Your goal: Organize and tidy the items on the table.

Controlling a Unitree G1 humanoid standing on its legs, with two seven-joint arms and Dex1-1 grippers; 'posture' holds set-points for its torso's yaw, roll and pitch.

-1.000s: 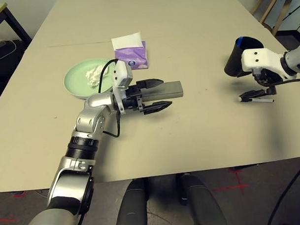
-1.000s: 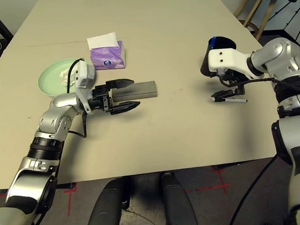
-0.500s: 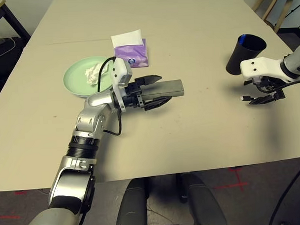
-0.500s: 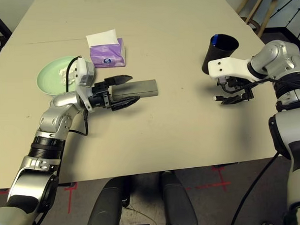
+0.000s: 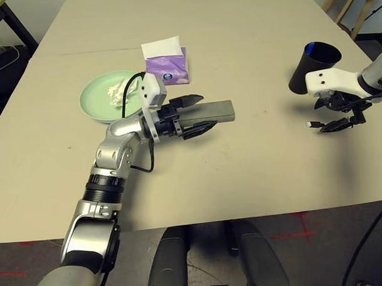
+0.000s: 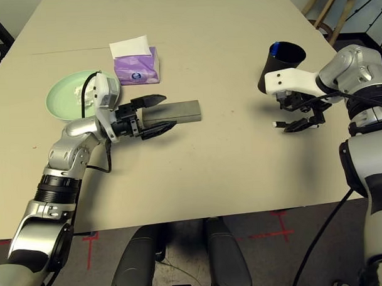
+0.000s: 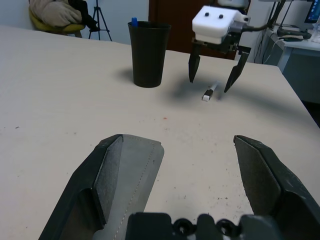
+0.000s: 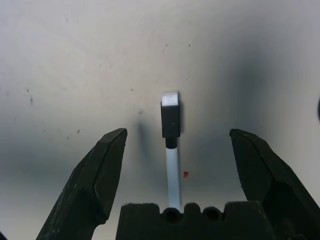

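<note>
My left arm reaches fwd over the table, silver forearm angled up from the bottom edge, wrist bent so the left gripper (image 5: 192,113) lies about level, pointing twd my right. Its black fingers (image 7: 107,182) are spread wide. My right arm comes in from the right edge, white wrist housing on top, right gripper (image 5: 342,117) pointing steeply down, tips just above the surface. Its fingers (image 8: 95,177) stand wide apart too, nothing clamped btwn them.
</note>
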